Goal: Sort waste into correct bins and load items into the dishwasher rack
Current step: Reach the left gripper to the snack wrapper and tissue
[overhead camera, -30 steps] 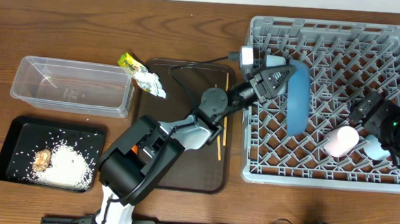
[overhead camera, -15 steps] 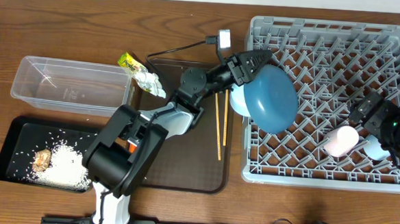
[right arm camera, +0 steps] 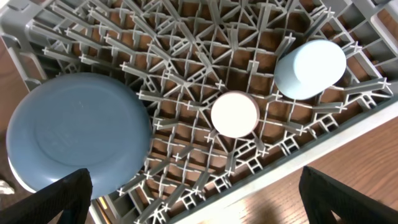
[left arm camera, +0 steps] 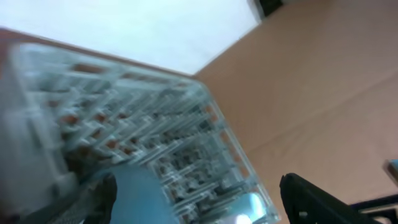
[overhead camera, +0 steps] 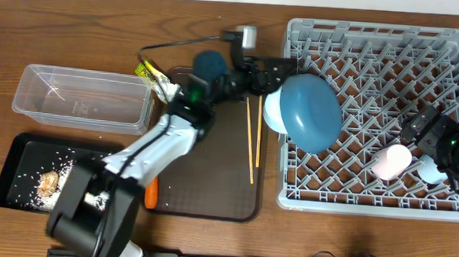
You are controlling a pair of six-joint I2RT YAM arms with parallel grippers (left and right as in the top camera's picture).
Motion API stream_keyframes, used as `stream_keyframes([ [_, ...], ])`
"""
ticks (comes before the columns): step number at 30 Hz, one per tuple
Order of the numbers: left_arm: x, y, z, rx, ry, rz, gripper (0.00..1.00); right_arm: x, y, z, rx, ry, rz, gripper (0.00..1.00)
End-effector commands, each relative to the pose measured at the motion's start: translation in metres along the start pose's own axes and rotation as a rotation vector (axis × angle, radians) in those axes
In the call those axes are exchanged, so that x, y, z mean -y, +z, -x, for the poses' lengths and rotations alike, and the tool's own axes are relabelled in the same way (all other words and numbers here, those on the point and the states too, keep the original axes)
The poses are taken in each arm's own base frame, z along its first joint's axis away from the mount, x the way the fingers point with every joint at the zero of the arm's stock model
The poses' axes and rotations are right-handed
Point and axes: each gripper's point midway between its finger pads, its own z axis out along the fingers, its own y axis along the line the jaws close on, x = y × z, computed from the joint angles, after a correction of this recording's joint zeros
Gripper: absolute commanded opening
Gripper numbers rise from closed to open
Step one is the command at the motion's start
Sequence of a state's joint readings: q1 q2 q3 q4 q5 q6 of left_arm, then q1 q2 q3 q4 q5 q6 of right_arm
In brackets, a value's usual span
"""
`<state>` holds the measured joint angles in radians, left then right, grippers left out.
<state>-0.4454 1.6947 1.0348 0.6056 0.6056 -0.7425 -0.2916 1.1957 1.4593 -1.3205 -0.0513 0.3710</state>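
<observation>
Plate sits at left edge of rack.

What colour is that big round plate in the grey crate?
Plain blue, no pattern; the plate shows best in the right wrist view.

Rack is looking matt grey plastic, blue plate showing smooth, faintly glossy. Table is showing wood grain, tub looking clear plastic.
</observation>
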Motion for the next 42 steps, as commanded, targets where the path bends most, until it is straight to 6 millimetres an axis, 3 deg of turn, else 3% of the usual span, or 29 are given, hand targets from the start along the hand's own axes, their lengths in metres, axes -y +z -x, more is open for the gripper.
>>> stream_keyframes([
  [1,-0.004,-0.024,0.025,0.018,0.065,0.043,0.88,0.004,-0.001,0.002,0.008,-0.004,-0.014,0.99],
  [2,-0.008,-0.032,0.029,0.013,0.049,0.055,0.95,0.004,-0.001,0.002,0.008,-0.01,-0.014,0.99],
  [5,-0.02,-0.054,0.032,-0.039,-0.009,0.071,0.98,0.004,-0.001,0.002,0.007,-0.019,-0.014,0.99],
  [7,-0.041,-0.066,0.029,-0.064,-0.075,0.132,0.47,0.004,-0.001,0.003,0.009,-0.019,-0.014,0.99],
  [8,-0.053,-0.071,0.021,-0.091,-0.122,0.174,0.44,0.004,-0.001,0.003,0.011,-0.019,-0.013,0.99],
  [10,-0.075,-0.081,-0.003,-0.173,-0.17,0.269,0.42,0.003,-0.001,0.004,0.016,-0.019,-0.011,0.99],
  [14,-0.104,-0.096,-0.056,-0.338,-0.141,0.466,0.5,0.002,-0.001,0.008,0.032,-0.02,-0.005,0.99],
  [16,-0.108,-0.093,-0.068,-0.371,-0.104,0.509,0.31,0.001,-0.001,0.009,0.037,-0.019,-0.003,0.99],
  [21,-0.118,-0.077,-0.097,-0.436,-0.062,0.561,0.19,0.002,-0.001,0.008,0.033,-0.02,-0.004,0.99],
  [25,-0.135,-0.063,-0.124,-0.49,-0.087,0.57,0.15,0.002,-0.001,0.006,0.023,-0.019,-0.007,0.99],
  [28,-0.146,-0.056,-0.128,-0.481,-0.108,0.571,0.14,0.003,-0.001,0.005,0.02,-0.019,-0.008,0.99],
  [34,-0.129,-0.03,-0.127,-0.463,-0.074,0.428,0.14,0.003,-0.001,0.006,0.022,-0.019,-0.008,0.99],
  [42,-0.13,-0.02,-0.147,-0.504,-0.068,0.413,0.14,0.002,-0.001,0.006,0.024,-0.02,-0.007,0.99],
])
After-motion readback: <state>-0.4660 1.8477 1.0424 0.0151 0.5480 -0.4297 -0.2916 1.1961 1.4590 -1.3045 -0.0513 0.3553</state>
